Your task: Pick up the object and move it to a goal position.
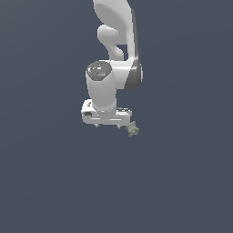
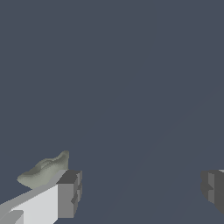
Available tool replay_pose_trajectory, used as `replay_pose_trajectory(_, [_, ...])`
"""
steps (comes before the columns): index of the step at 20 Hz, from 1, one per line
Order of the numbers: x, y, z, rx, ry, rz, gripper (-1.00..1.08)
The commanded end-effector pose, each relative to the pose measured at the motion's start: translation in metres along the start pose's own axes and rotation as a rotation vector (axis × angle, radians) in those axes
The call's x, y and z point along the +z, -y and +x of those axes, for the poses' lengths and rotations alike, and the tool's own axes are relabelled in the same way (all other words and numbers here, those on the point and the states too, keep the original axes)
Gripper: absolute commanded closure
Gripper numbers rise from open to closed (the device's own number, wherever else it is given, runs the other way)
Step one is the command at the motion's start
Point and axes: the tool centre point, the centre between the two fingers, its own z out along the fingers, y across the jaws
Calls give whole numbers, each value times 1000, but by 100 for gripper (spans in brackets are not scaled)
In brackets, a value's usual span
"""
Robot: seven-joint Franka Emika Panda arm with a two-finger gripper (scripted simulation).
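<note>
Surface (image 1: pixel 50 182): a plain dark slate-blue ground fills both views; no goal marker shows anywhere on it, so the target spot cannot be read from here.
Arm (image 1: pixel 119 43): the glossy white Panda comes in from the top centre of the exterior view and folds down toward mid-frame, wrist pointing at the ground, a pose that suits a top-down pick.
Gripper (image 1: pixel 107 121): sits just below the frame's centre in the exterior view. In the wrist view its two grey fingertips (image 2: pixel 69 194) stand far apart at the lower corners, spread wide with only bare ground between them. It grips nothing.
Object (image 1: pixel 132 130): a small knobbly olive-grey lump, just right of and slightly below the gripper body in the exterior view. In the wrist view it (image 2: pixel 43 170) lies at lower left, beyond the outer side of one finger rather than in the gap.
Why so: the jaws seem opened ready for a grasp, but the lump is off to one side.
Next move: probably a sideways shift to centre the lump before closing.
</note>
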Motion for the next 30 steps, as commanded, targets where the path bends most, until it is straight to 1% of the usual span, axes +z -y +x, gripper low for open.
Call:
replay_pose_trajectory(1, [0,0,0,2,0,1,-92])
replay_pose_trajectory(5, [4,9,-3,-25,-1,-3,-92])
replay_pose_trajectory(8, [12,22,-9,-65,-3,-7,-92])
replay_pose_trajectory(12, [27,49,-22,-149,-7,-16,-92])
replay_pose_trajectory(17, [48,90,-45,-280,-14,-26,-92])
replay_pose_trajectory(21, [59,110,-60,-351,-18,-30,-92])
replay_pose_trajectory(25, [64,121,-68,-387,-20,-31,-92])
replay_pose_trajectory(30, [65,121,-67,-386,-19,-30,-92])
